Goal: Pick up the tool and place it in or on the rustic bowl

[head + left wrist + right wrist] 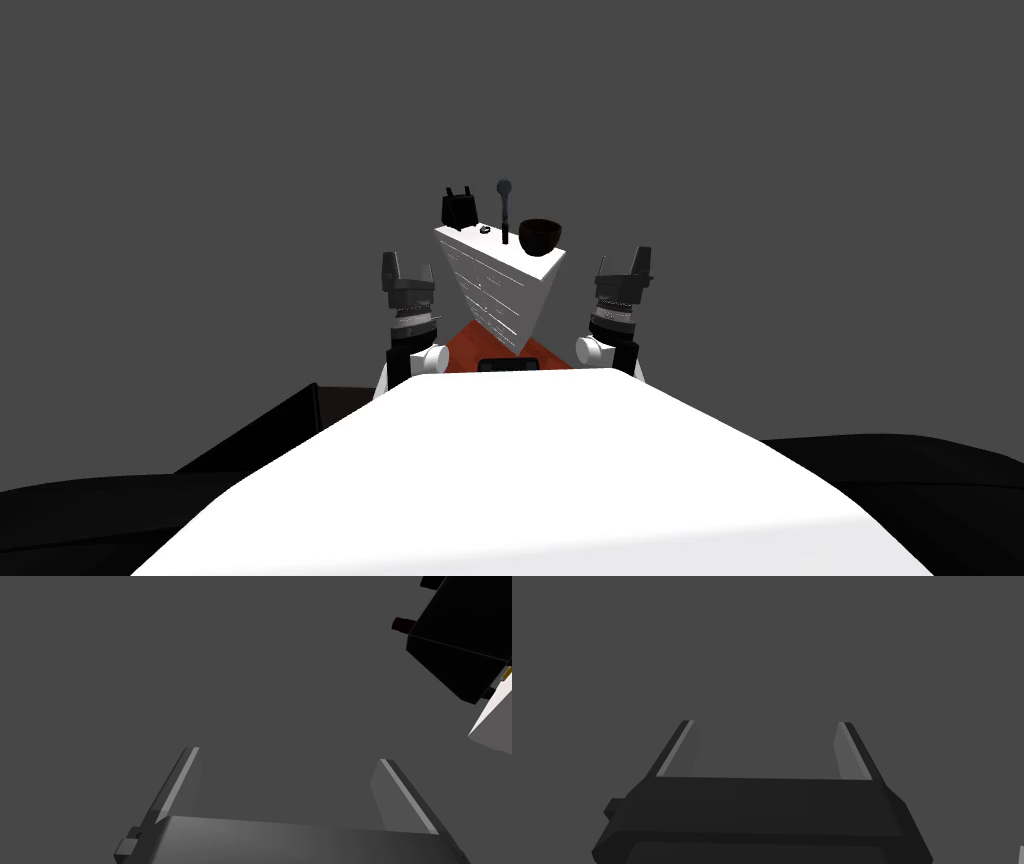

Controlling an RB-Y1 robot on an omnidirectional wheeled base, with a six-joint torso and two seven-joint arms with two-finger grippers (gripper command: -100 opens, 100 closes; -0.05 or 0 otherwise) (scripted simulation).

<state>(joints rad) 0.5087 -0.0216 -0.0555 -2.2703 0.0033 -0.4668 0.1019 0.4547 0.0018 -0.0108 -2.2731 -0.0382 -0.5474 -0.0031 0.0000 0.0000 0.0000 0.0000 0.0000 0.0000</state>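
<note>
A white chest of drawers [497, 285] stands straight ahead. On its top a dark long-handled tool [505, 213] with a round grey head rises beside a dark brown bowl [540, 236], which sits at the right corner. My left gripper [408, 271] hangs open, left of the chest and below its top. My right gripper [622, 262] hangs open on the chest's right side. In the left wrist view the left gripper [289, 754] holds nothing. The right wrist view shows the right gripper [765, 722] just as empty, against flat grey.
A black boxy appliance [458, 210] stands at the top's left end and looms close to my left hand [457, 638]. A small dark item [485, 230] lies between it and the tool. Orange floor [470, 350] shows at the chest's foot. Plain grey surrounds everything.
</note>
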